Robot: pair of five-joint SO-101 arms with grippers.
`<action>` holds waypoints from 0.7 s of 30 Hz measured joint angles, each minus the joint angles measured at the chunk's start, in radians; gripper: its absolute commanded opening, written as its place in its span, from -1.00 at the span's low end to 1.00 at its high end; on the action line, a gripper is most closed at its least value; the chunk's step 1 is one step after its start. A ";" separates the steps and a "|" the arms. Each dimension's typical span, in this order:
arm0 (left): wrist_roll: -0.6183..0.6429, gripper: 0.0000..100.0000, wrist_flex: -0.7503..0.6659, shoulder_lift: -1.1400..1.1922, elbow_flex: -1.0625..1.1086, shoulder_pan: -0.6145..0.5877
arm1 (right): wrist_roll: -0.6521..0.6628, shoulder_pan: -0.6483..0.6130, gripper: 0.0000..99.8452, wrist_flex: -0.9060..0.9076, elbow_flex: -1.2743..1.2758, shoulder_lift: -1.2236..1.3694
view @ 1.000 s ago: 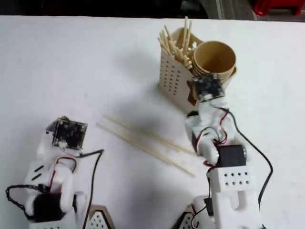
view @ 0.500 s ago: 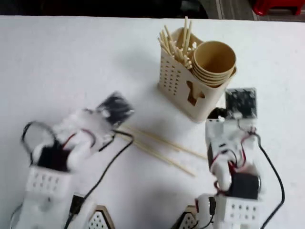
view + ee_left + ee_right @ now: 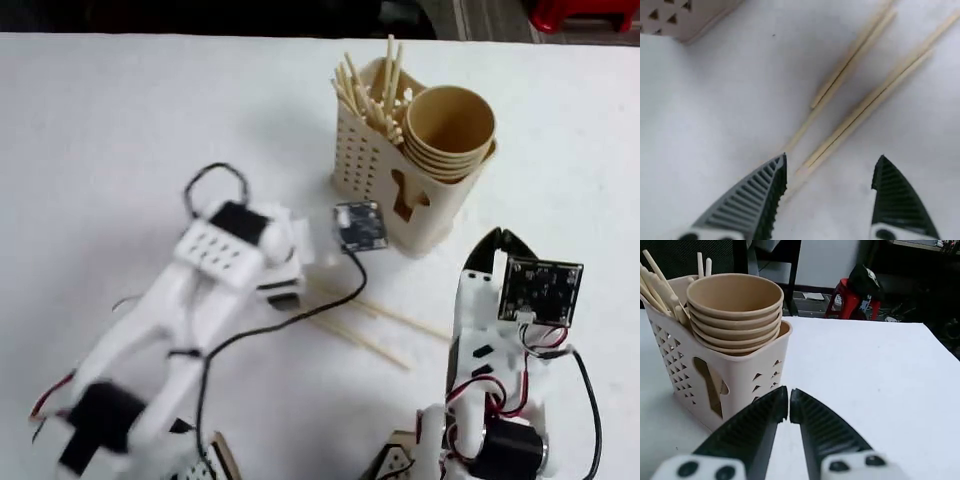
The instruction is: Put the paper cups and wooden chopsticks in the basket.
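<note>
A beige perforated basket (image 3: 385, 190) stands at the back of the table with stacked paper cups (image 3: 449, 128) and several wooden chopsticks (image 3: 370, 85) in it. Two pairs of chopsticks (image 3: 375, 325) lie flat on the white table in front of the basket. My left gripper (image 3: 830, 172) is open just above their near ends, one pair (image 3: 867, 107) lying between the fingers. My right gripper (image 3: 789, 402) is shut and holds nothing; it sits to the right of the basket (image 3: 725, 375), facing the cups (image 3: 735, 310).
The left arm (image 3: 190, 320) stretches across the table's middle toward the basket, trailing a black cable. The right arm (image 3: 500, 340) stands at the front right. The table's back edge borders a dark floor with a red stool (image 3: 852, 297).
The left arm has swung from the front left across to the loose chopsticks. The right arm has drawn back from the basket toward the front right.
</note>
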 measured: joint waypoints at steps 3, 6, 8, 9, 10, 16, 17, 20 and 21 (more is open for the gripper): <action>-0.017 -0.44 0.000 0.141 -0.074 0.034 | 0.000 0.000 -0.95 0.000 0.000 0.000; -0.028 -0.44 0.000 0.258 -0.144 0.068 | 0.000 0.000 -0.95 0.000 0.000 0.000; -0.032 -0.45 0.000 0.327 -0.190 0.084 | 0.000 0.000 -0.95 0.000 0.000 0.000; -0.032 -0.45 0.000 0.361 -0.215 0.092 | 0.000 0.000 -0.95 0.000 0.000 0.000; -0.032 -0.45 0.000 0.394 -0.242 0.098 | 0.000 0.000 -0.95 0.000 0.000 0.000; -0.032 -0.63 0.000 0.591 -0.414 0.104 | 0.000 0.000 -0.95 0.000 0.000 0.000; -0.032 -0.66 0.000 0.621 -0.440 0.104 | 0.000 0.000 -0.95 0.000 0.000 0.000; -0.032 -0.74 0.000 0.703 -0.505 0.104 | 0.000 0.000 -0.95 0.000 0.000 0.000; -0.032 -0.77 0.000 0.723 -0.517 0.106 | 0.000 0.000 -0.95 0.000 0.000 0.000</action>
